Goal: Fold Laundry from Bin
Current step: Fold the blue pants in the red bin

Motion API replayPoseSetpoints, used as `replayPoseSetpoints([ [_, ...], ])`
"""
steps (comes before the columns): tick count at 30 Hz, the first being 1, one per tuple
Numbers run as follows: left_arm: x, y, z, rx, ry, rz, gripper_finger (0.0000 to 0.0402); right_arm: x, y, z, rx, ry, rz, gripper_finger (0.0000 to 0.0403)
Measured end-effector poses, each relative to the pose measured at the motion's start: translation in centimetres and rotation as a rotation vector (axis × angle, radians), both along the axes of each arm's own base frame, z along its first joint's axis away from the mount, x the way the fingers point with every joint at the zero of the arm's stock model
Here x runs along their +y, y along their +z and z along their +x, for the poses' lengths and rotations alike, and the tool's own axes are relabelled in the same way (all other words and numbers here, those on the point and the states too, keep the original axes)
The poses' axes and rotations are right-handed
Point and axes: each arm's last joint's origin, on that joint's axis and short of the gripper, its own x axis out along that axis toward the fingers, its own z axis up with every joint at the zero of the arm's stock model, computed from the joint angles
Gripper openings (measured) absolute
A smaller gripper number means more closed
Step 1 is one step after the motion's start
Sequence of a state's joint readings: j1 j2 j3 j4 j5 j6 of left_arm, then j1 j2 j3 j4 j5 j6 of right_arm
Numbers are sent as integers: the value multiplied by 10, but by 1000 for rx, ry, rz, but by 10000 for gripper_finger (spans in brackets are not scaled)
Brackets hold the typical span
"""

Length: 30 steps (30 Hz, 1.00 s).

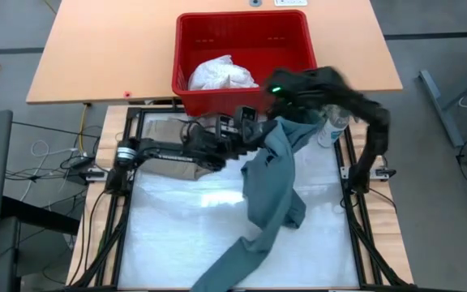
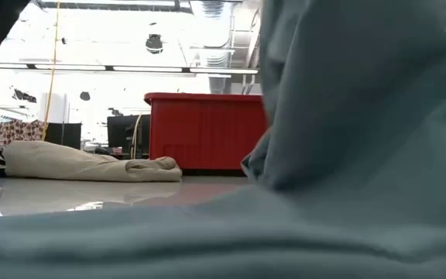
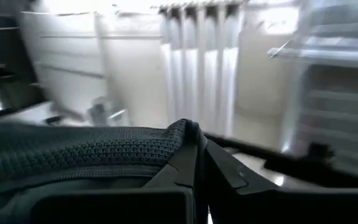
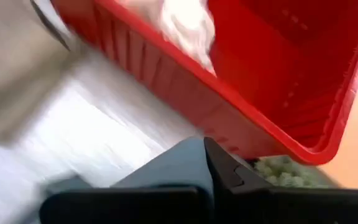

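Both jaws pinching teal garment

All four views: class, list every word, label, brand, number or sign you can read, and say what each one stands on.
No text can be read in any view.
Red bin: its walls show only ribs and slots, no label.
Teal garment, beige garment and white garment: no tag or print shows.
Small pale item at the far table edge: too small to read.
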<state>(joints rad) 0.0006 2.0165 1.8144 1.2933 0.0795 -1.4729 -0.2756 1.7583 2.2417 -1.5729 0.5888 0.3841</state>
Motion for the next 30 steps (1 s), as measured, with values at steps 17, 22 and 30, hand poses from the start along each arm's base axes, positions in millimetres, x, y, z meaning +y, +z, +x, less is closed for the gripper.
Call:
replayPoseSetpoints([
  [17,29,-55,-222,989,844,29,0,-24,-88,105,101,247,70,23],
  [22,20,-88,-280,1175,843,43,0,-32,-104,148,-124,353,58,23],
  [30,2,-133,-334,1491,549,15,0,-44,-142,205,-391,469,37,23],
])
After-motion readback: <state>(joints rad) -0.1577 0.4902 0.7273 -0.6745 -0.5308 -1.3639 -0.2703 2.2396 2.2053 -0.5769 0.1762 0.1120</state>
